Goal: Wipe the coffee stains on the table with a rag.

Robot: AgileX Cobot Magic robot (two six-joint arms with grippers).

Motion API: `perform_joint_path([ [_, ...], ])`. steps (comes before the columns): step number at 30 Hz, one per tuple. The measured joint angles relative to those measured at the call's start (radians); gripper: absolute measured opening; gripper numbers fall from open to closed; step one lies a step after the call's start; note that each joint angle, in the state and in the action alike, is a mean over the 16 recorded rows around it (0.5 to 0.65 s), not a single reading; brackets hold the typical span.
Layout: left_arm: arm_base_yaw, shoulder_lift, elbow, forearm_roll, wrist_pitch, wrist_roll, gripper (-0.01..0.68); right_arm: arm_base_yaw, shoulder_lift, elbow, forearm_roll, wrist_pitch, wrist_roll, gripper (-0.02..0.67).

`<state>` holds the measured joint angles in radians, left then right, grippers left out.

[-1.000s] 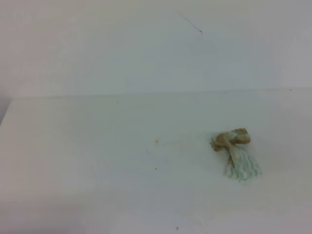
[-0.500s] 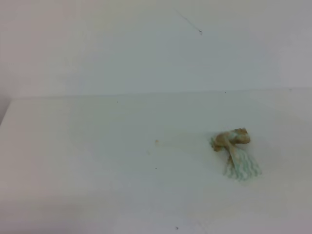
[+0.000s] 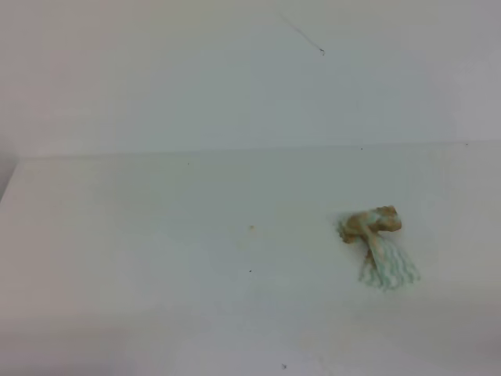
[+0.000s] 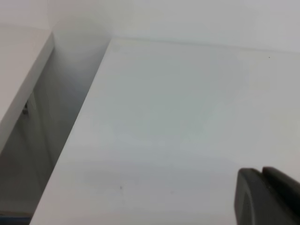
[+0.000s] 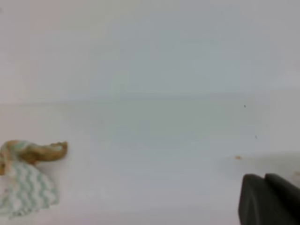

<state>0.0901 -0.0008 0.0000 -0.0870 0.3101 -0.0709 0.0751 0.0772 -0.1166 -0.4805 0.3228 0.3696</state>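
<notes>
Here, the rag [image 3: 379, 247], crumpled and stained orange-brown at its upper end, lies on the right part of the white tabletop [image 3: 156, 235], well apart from a tiny orange-brown coffee speck [image 3: 252, 228] near the middle. The right gripper [image 5: 265, 199] shows only at the lower right corner of its wrist view, fingers closed together and holding nothing. The left gripper [image 4: 262, 197] shows likewise over bare tabletop; its fingers' state cannot be told.

Looked like a bare test bench in a lab or studio: a plain white table [image 3: 156, 235] set against a blank white wall [image 3: 235, 86], with a second white surface [image 4: 18, 70] alongside across a narrow gap.
</notes>
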Motion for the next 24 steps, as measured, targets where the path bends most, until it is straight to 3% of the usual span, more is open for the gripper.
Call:
perform_joint_path([
  [12, 0.0, 0.0, 0.0, 0.0, 0.001, 0.0, -0.002, -0.053, -0.09, 0.119, -0.007, 0.018, 0.023, 0.0],
  [24, 0.0, 0.0, 0.0, 0.0, 0.0, 0.0, -0.002, -0.053, -0.09, 0.118, 0.191, 0.032, -0.225, 0.0],
])
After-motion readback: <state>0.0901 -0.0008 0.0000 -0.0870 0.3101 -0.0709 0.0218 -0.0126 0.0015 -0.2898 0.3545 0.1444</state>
